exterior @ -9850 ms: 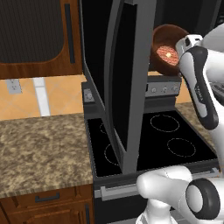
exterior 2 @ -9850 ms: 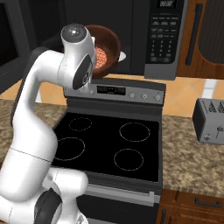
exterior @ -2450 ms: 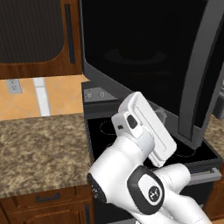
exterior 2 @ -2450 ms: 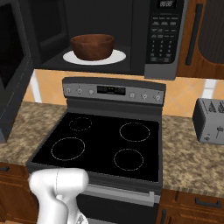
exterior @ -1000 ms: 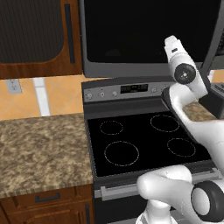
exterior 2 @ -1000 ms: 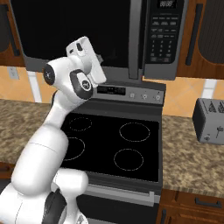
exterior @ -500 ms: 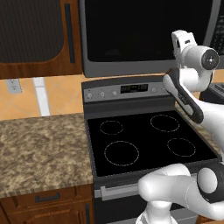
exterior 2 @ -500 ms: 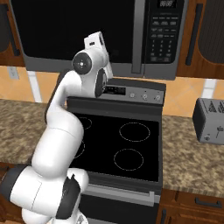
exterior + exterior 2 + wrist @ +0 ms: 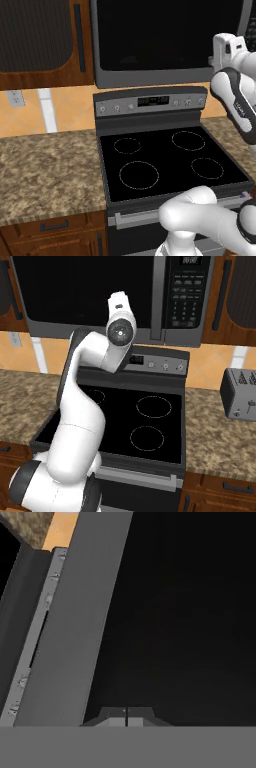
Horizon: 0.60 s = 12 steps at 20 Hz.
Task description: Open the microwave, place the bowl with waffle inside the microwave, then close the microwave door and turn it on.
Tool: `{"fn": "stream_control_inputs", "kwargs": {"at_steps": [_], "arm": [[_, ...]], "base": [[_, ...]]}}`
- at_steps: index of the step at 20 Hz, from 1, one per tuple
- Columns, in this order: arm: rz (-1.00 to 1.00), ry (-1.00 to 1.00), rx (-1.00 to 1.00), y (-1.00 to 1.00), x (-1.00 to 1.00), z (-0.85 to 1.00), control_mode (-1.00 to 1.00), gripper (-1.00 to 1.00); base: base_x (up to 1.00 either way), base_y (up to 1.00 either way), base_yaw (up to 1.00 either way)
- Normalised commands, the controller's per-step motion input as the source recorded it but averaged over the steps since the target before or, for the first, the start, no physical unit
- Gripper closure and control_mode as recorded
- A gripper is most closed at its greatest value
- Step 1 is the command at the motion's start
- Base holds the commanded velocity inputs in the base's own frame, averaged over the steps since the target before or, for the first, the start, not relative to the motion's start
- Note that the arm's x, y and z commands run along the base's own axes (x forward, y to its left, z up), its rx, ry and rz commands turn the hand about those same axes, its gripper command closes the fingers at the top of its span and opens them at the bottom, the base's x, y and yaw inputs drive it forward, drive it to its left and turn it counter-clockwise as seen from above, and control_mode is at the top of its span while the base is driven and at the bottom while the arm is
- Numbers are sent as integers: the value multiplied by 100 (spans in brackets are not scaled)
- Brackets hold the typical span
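Microwave door (image 9: 165, 35): now shut, across the top of the frame; it stood open a moment ago.
Bowl: inside, hidden behind dark glass.
Gripper (image 9: 126, 717): closed, holding nothing, near the glass.
Next: press the button panel (image 9: 186, 293), upper right.

no legible text, microwave (image 9: 100, 298) panel buttons (blurred), stove (image 9: 150, 363) display unreadable
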Motion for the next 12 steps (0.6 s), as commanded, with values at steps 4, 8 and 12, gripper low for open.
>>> {"fn": "stream_control_inputs", "kwargs": {"at_steps": [4, 8, 12], "arm": [[15, 0, 1, -31, -100, 30, -100, 100], [16, 2, 6, -40, -72, -1, -100, 100], [10, 0, 8, -61, -7, 0, -100, 100]], "base": [[0, 0, 0], [0, 0, 0], [0, 0, 0]]}}
